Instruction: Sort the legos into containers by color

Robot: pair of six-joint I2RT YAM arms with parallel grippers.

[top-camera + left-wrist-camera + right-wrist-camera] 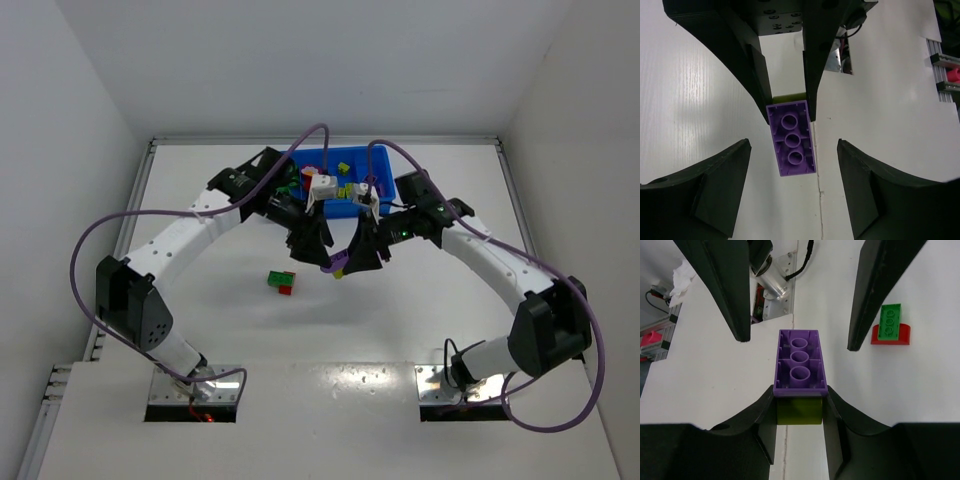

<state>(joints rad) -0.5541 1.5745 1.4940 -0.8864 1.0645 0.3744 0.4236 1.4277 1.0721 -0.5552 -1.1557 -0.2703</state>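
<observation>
A purple lego (pixel 800 362) stuck to a yellow-green lego (pixel 799 411) hangs above the table. My right gripper (pixel 800 396) is shut on the yellow-green one, and the purple one juts out past its fingertips. My left gripper (pixel 794 147) faces it, open, with the free end of the purple lego (pixel 791 137) between its fingers and a gap on each side. In the top view both grippers meet over the purple lego (pixel 335 265), in front of the blue container (pixel 352 155). A green lego on a red one (pixel 282 282) lies on the table to the left.
The blue tray holds several loose legos in yellow, green and red, partly hidden by both arms. Purple cables loop over the arms. The green-on-red clump (pixel 890 326) sits left of my right gripper. White walls close in the table at left, right and back.
</observation>
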